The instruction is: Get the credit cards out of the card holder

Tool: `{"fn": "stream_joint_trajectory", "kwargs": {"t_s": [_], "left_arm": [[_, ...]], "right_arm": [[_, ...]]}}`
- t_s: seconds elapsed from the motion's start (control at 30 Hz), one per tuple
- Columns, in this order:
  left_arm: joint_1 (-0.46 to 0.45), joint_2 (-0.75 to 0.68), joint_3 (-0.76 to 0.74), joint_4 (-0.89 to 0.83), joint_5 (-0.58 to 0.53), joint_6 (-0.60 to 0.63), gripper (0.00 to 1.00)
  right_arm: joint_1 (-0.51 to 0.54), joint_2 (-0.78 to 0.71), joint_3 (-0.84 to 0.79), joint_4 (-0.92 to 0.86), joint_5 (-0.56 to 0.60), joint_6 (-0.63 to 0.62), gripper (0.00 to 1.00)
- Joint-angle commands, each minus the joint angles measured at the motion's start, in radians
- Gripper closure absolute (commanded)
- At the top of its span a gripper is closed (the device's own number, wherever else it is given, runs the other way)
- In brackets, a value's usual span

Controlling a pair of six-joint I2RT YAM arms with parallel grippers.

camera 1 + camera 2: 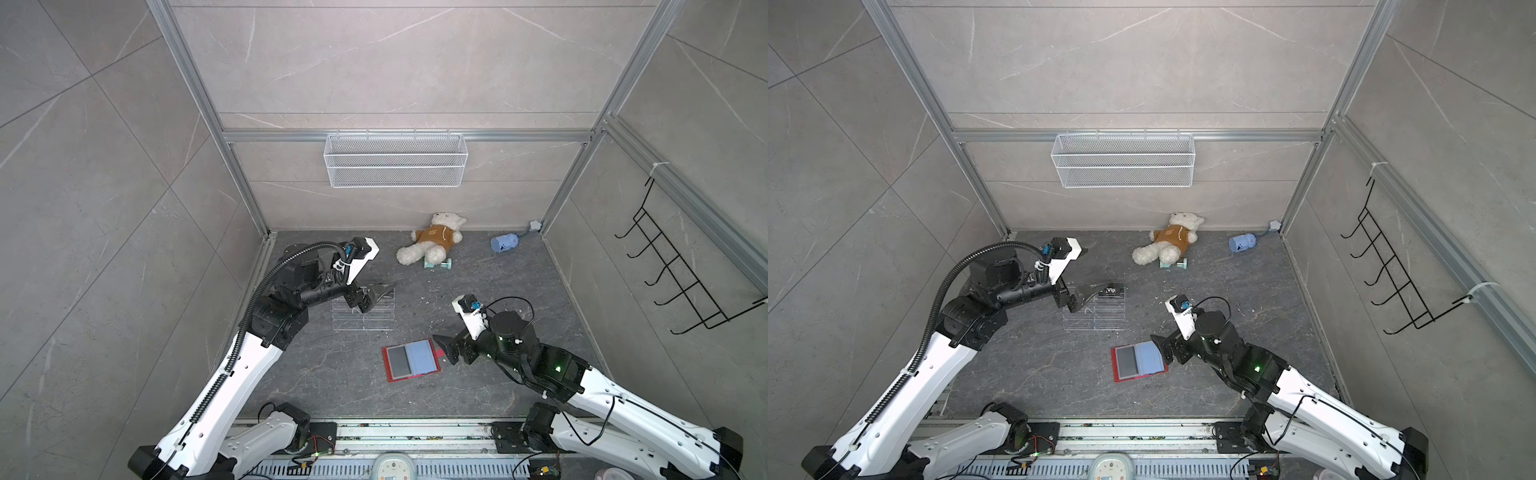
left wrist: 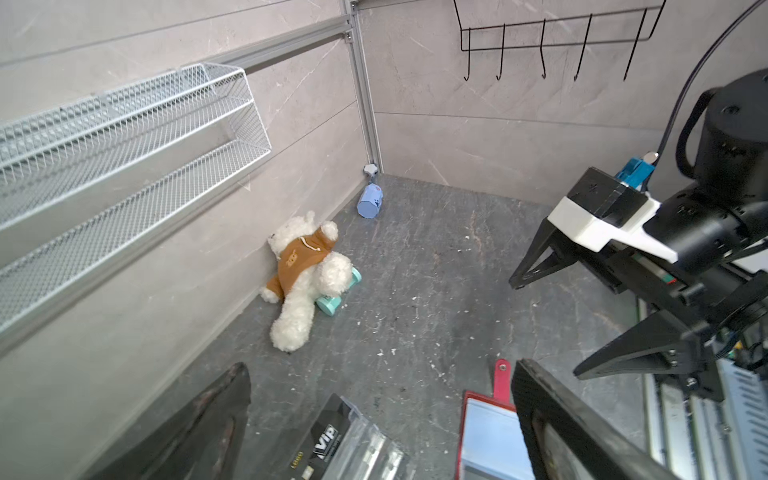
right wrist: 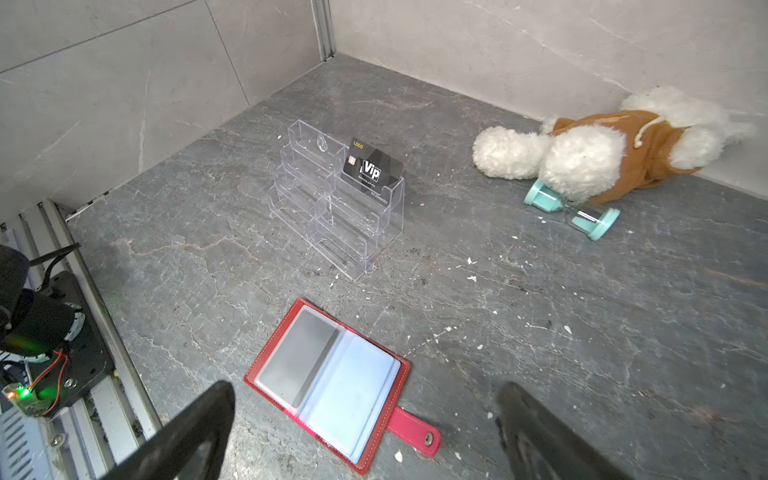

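Observation:
The red card holder (image 1: 390,372) (image 1: 1119,374) lies open on the floor, snap tab (image 3: 415,432) stretched out. A grey credit card (image 3: 297,361) (image 1: 397,360) sits in its left sleeve; the right sleeve (image 3: 353,399) looks pale blue. A black credit card with "Vip" lettering (image 1: 1111,291) (image 3: 372,168) (image 2: 322,436) stands in the top tier of a clear acrylic rack (image 3: 332,208). My left gripper (image 1: 376,296) (image 1: 1090,297) (image 2: 380,365) hovers open over that tier, both fingers clear of the card. At the holder's tab side my right gripper (image 1: 442,349) (image 1: 1160,349) (image 3: 365,388) is open and holds nothing.
Near the back wall lie a white teddy bear (image 1: 432,243) in a brown hoodie, a teal hourglass (image 3: 571,212) and a small blue container (image 1: 503,242). A white wire basket (image 1: 395,160) hangs on the back wall, a black hook rack (image 1: 673,266) on the right wall.

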Motion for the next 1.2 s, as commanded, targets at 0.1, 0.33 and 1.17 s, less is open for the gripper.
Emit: {"fn": "stream_joint_trajectory", "kwargs": {"t_s": [0.1,0.33,1.17], "left_arm": [[-0.003,-0.091,-0.086,0.058,-0.026,-0.344,0.00],[-0.009,-0.198,-0.236,0.087,-0.051,-0.503,0.00],[-0.221,-0.148,-0.718,0.233,-0.225,-1.176,0.25]], "right_arm": [[-0.002,-0.025,-0.027,-0.002,0.073,0.059,0.00],[-0.002,-0.024,-0.034,0.001,0.081,0.089,0.00],[-0.112,0.137,-0.002,-0.002,-0.151,0.326,0.00]]}}
